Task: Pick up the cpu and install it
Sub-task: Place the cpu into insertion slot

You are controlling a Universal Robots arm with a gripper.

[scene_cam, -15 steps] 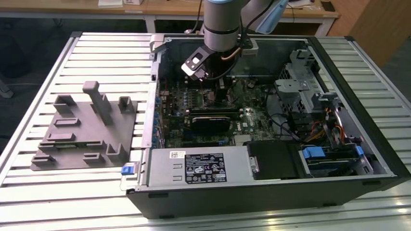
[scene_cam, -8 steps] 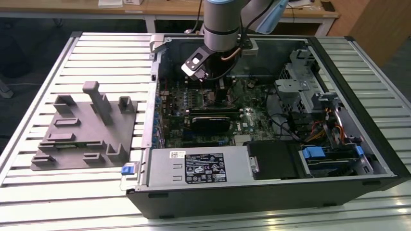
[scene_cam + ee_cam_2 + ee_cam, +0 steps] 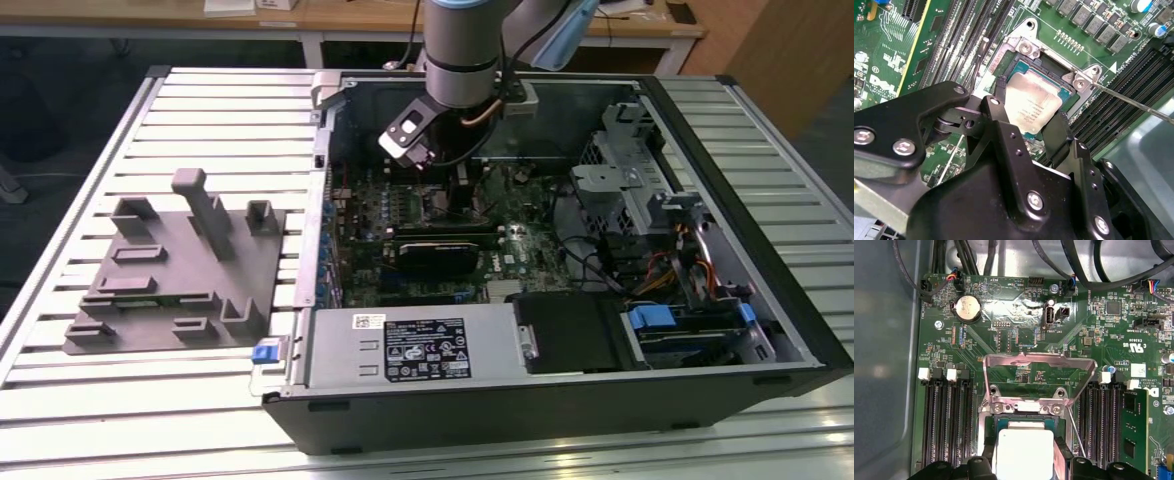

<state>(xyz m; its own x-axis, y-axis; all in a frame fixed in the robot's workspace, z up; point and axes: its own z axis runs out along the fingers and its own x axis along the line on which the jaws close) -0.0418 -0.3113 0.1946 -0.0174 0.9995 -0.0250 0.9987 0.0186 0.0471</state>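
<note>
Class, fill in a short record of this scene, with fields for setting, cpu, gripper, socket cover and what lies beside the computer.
Setting: open computer case lying on a slatted table
Cpu: the cpu is just over the motherboard socket; whether seated, cannot tell
Gripper: the gripper is shut on the cpu, fingers at two opposite edges
Socket cover: metal load plate swung open
Beside the case: gray fixture tray, on the exterior view's left

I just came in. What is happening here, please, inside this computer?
A robot arm reaches into an open computer case. Its gripper is closed on a small silver chip and holds it right at the socket on the green board. The socket's metal clamp is swung open. I cannot tell whether the chip is fully seated.
</note>
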